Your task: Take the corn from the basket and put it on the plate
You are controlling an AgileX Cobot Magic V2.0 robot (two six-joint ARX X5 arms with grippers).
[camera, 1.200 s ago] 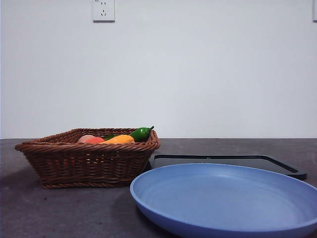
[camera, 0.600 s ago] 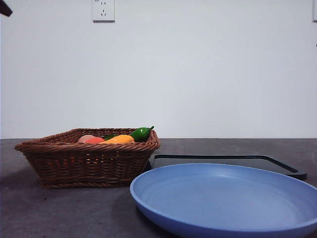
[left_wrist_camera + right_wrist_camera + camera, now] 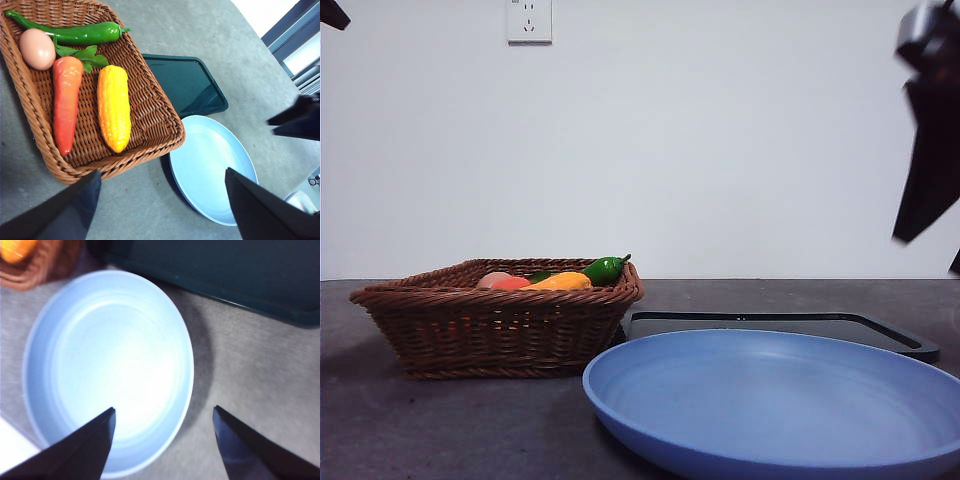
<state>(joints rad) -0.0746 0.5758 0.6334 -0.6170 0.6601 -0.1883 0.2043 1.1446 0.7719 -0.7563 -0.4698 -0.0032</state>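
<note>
Front view: your corn lies in the basket at left; plate lower right, tray behind it; a dark arm hangs at the upper right edge.
Left wrist view: your left gripper gapes wide, empty, above the basket's edge; corn beside carrot, pepper, egg.
Right wrist view: your right gripper is spread, holding nothing, over the plate's rim and the desk.

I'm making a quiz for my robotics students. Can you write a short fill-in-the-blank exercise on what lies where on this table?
1. The corn lies inside the ____.
2. Between the corn and the egg lies an orange-red ____.
3. The plate holds ____.
4. Beside the basket and behind the plate lies a flat dark ____.

Missing words: basket; carrot; nothing; tray
</note>
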